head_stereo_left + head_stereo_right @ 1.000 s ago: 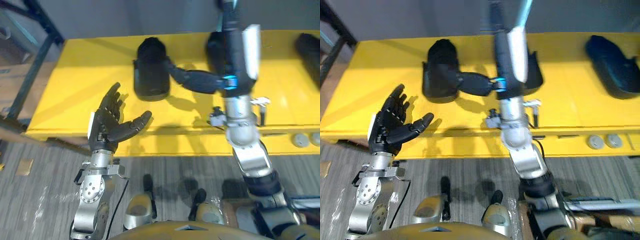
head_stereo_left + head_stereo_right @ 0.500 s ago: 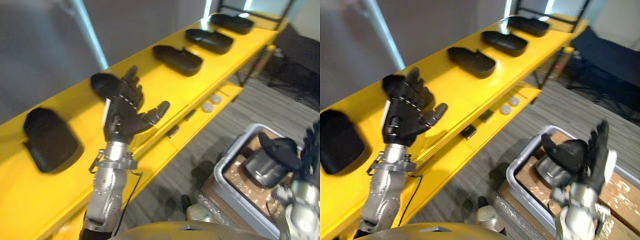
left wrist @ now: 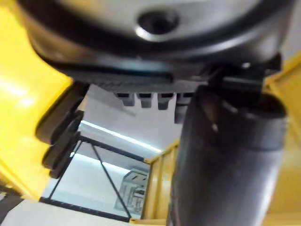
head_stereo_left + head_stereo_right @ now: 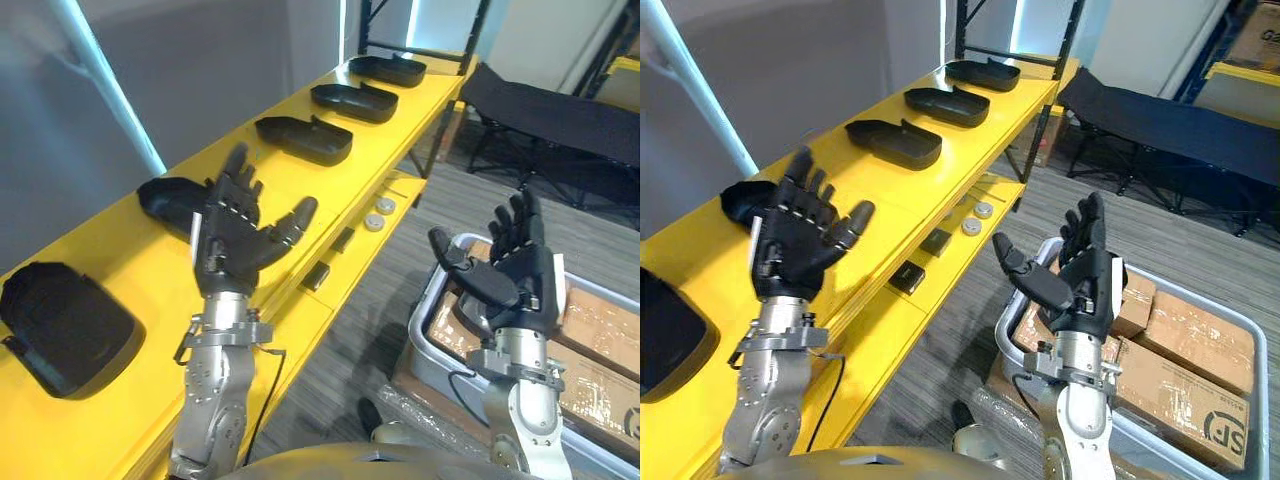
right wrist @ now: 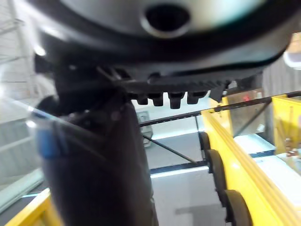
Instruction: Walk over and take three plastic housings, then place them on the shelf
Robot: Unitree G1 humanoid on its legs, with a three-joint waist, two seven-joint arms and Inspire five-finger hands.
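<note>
Several black plastic housings lie in a row on the yellow shelf: the nearest housing at the left, a second housing behind my left hand, then others further along. My left hand is raised above the shelf, open and empty. My right hand is raised over a grey bin, fingers spread, holding nothing.
The grey bin on the floor holds cardboard boxes. Small round parts rest on the shelf's lower ledge. A black cot stands further back on the right. A dark rack frame rises at the shelf's far end.
The camera has swung right along the shelf. My right arm has drawn back from the housing on the shelf and now stands raised over the bin. The left hand stays open.
</note>
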